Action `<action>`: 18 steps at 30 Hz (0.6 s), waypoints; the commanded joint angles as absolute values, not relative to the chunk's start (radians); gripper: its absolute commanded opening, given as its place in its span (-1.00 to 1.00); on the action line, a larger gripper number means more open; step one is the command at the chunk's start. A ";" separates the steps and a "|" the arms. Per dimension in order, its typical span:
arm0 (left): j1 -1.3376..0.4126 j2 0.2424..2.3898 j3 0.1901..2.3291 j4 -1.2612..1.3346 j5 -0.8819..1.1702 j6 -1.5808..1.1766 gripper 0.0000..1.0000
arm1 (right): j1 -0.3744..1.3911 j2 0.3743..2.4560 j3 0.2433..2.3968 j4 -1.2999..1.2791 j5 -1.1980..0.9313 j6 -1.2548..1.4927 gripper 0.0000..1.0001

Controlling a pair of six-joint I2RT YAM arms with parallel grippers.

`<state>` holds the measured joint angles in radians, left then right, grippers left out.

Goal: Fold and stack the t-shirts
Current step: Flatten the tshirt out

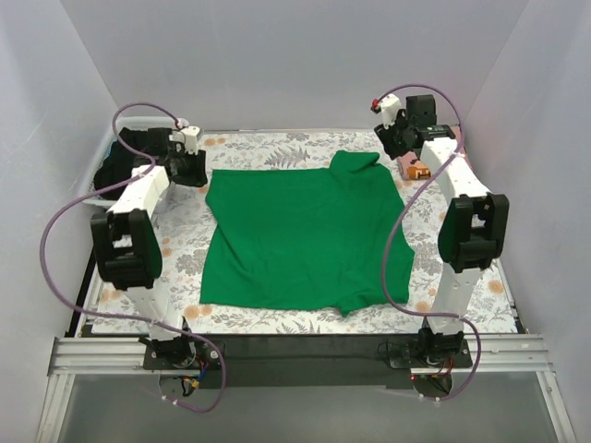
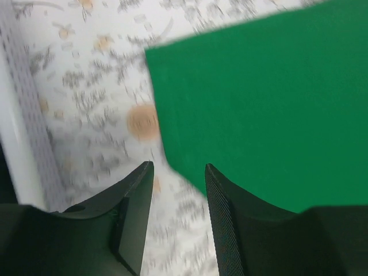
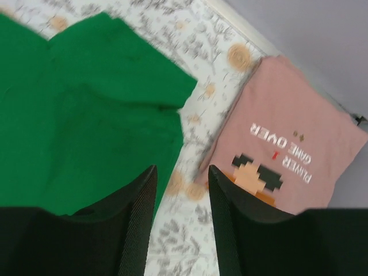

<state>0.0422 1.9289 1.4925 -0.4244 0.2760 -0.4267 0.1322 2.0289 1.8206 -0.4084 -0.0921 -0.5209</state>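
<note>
Lying flat, the green t-shirt (image 1: pixel 305 235) stretches crosswise, hem left, shoulders right.

Plain pale walls (image 1: pixel 277 65) close round the floral table cloth (image 1: pixel 277 152) on three sides; an aluminium rail (image 1: pixel 92 355) runs along its near edge.

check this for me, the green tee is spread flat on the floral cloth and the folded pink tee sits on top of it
Not on top: the folded pink tee lies on the floral cloth beside the green tee, a strip of cloth between them. The right wrist view shows it.
</note>
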 commanded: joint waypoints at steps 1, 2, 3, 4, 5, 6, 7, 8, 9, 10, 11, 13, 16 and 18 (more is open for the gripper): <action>0.060 1.698 1.363 -0.636 0.455 -0.342 -0.21 | 0.130 1.849 1.720 -0.609 -0.170 -0.554 -0.08; 0.060 1.627 1.277 -0.658 0.489 -0.306 -0.21 | 0.133 1.826 1.657 -0.686 -0.187 -0.554 -0.21; 0.060 1.593 1.226 -0.678 0.503 -0.289 -0.24 | 0.132 1.777 1.613 -0.727 -0.207 -0.548 -0.25; 0.060 1.562 1.185 -0.728 0.515 -0.263 -0.26 | 0.132 1.751 1.568 -0.754 -0.242 -0.551 -0.27; 0.060 1.510 1.110 -0.751 0.518 -0.230 -0.28 | 0.135 1.727 1.483 -0.808 -0.253 -0.554 -0.32; 0.060 1.488 1.080 -0.771 0.531 -0.216 -0.29 | 0.137 1.680 1.439 -0.825 -0.259 -0.552 -0.35; 0.060 1.467 1.050 -0.800 0.531 -0.207 -0.32 | 0.140 1.657 1.401 -0.840 -0.268 -0.558 -0.37; 0.060 1.436 0.996 -0.811 0.531 -0.186 -0.33 | 0.146 1.640 1.358 -0.854 -0.264 -0.560 -0.41; 0.057 1.424 0.973 -0.819 0.535 -0.180 -0.33 | 0.146 1.606 1.289 -0.854 -0.256 -0.560 -0.42; 0.057 1.413 0.945 -0.813 0.529 -0.179 -0.34 | 0.146 1.595 1.257 -0.853 -0.252 -0.566 -0.42; 0.051 1.405 0.925 -0.802 0.519 -0.179 -0.35 | 0.146 1.591 1.234 -0.850 -0.244 -0.566 -0.43; 0.049 1.413 0.881 -0.781 0.500 -0.183 -0.36 | 0.146 1.609 1.198 -0.845 -0.232 -0.566 -0.46; 0.041 1.442 0.844 -0.755 0.463 -0.189 -0.40 | 0.147 1.660 1.172 -0.818 -0.226 -0.565 -0.52; 0.041 1.450 0.825 -0.746 0.434 -0.189 -0.42 | 0.146 1.704 1.169 -0.802 -0.221 -0.560 -0.54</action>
